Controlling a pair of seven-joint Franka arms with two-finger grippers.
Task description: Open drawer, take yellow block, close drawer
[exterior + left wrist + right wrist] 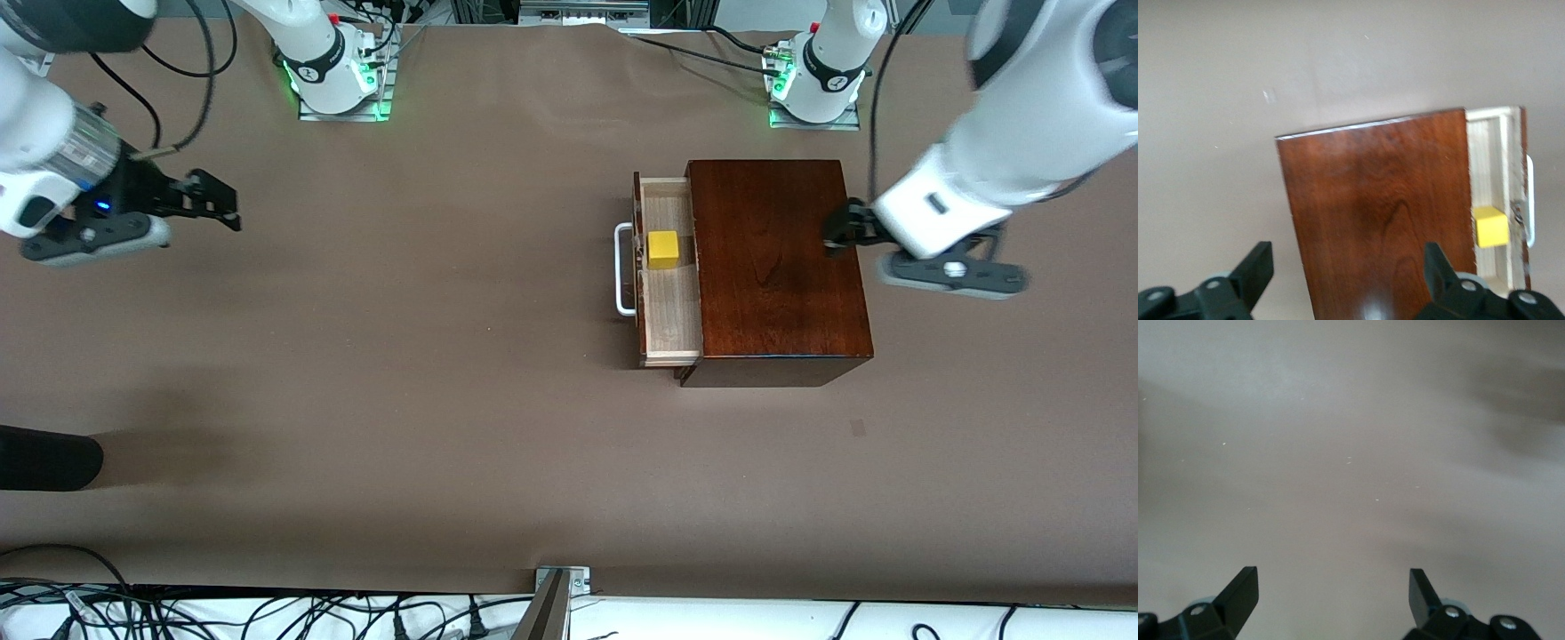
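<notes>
Drawer [669, 271] stands pulled out of the dark reddish-brown wooden box [773, 258], toward the right arm's end of the surface [400, 373], so by my read the opening step is done and the taking and the closing are both left. Yellow block [662, 249] sits inside on the pale wood floor, a small bright cube with clean edges, just beside the drawer's front panel and its white bar handle [624, 269], untouched by either arm. Left gripper [840, 229] hovers over the box's edge at the left arm's end, jaws spread wide and holding nothing; its wrist view looks along the glossy lid to the block. Right gripper [213, 200] waits well apart over bare surface, jaws spread too, empty.
</notes>
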